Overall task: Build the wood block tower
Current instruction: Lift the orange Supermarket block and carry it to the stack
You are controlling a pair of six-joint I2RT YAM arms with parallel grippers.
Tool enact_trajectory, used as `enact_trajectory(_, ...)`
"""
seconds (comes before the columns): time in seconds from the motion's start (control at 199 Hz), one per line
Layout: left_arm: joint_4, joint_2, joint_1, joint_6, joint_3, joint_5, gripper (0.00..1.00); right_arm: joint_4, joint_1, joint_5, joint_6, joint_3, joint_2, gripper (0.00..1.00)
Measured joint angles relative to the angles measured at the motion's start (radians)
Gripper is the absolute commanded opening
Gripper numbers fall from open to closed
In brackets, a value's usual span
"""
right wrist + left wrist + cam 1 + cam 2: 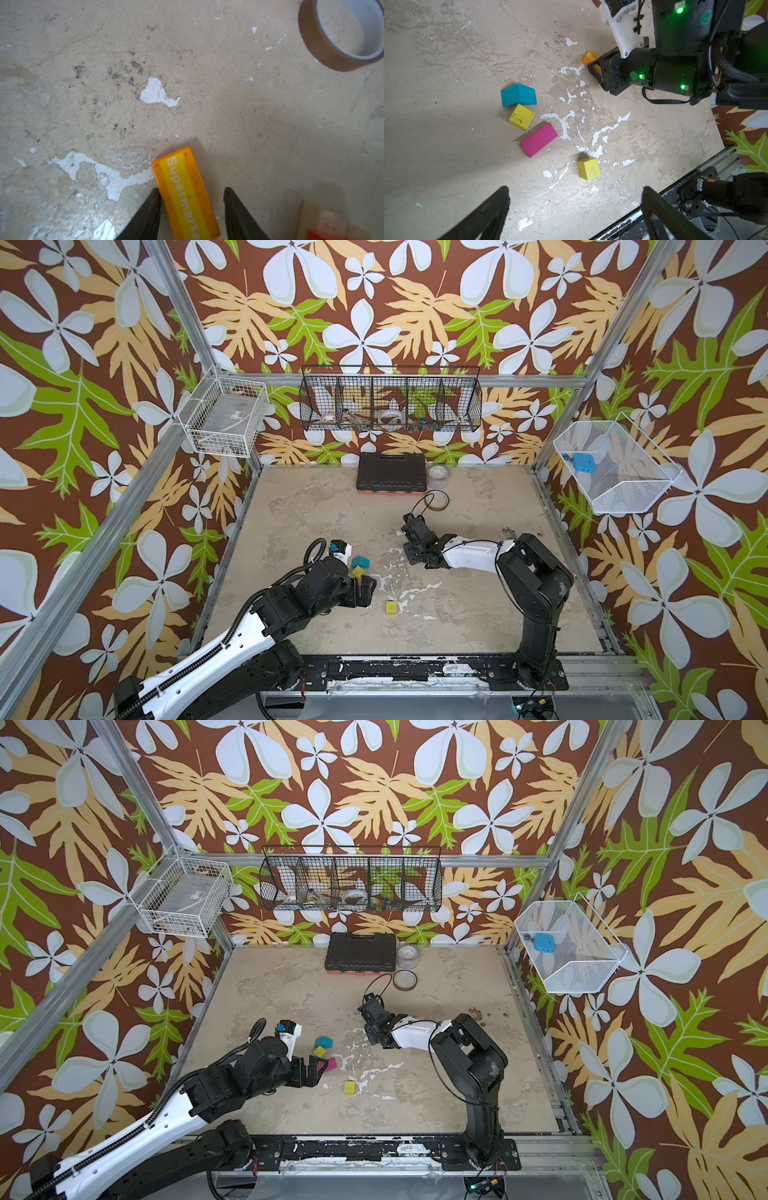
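Orange block lies on the counter between my right fingers, half-spread astride its long sides, one touching and the other just clear, so a squeeze should catch it square. My left fingers hang wide and empty near the teal roof block, scuffed yellow cube, magenta block and lone yellow cube, ready, I judge, to fetch one; no tower stands yet.

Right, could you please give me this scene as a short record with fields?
left gripper: open, empty, hovering by the magenta rectangular block
right gripper: open, jaws straddling the orange rectangular block with white lettering
also loose: teal roof-shaped block, yellow cube beside it, second yellow cube apart
tower: nothing stacked yet
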Motion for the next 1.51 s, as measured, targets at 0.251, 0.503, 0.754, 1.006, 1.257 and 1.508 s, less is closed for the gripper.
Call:
enact_trajectory(0.251,0.0,0.0,0.0,0.0,0.0,0.0,1.0,-0.004,0.0,-0.012,-0.001,-0.014,-0.035,0.55)
enact_trajectory(0.503,0.0,0.0,0.0,0.0,-0.002,0.003,1.0,-0.007,0.0,-0.015,-0.011,0.029,0.019,0.53)
enact_trajectory(0.754,0.0,0.0,0.0,0.0,-0.002,0.003,1.0,0.011,0.0,-0.019,-0.012,0.043,0.041,0.42)
enact_trajectory(1.006,0.0,0.0,0.0,0.0,-0.002,0.003,1.0,0.019,0.0,-0.02,-0.011,0.025,0.031,0.32)
enact_trajectory(1.257,0.0,0.0,0.0,0.0,-0.002,0.003,1.0,-0.006,-0.001,-0.022,-0.006,-0.023,-0.04,0.27)
enact_trajectory(1.508,0.0,0.001,0.0,0.0,-0.002,0.004,1.0,-0.018,-0.001,-0.021,0.016,-0.105,-0.21,0.24)
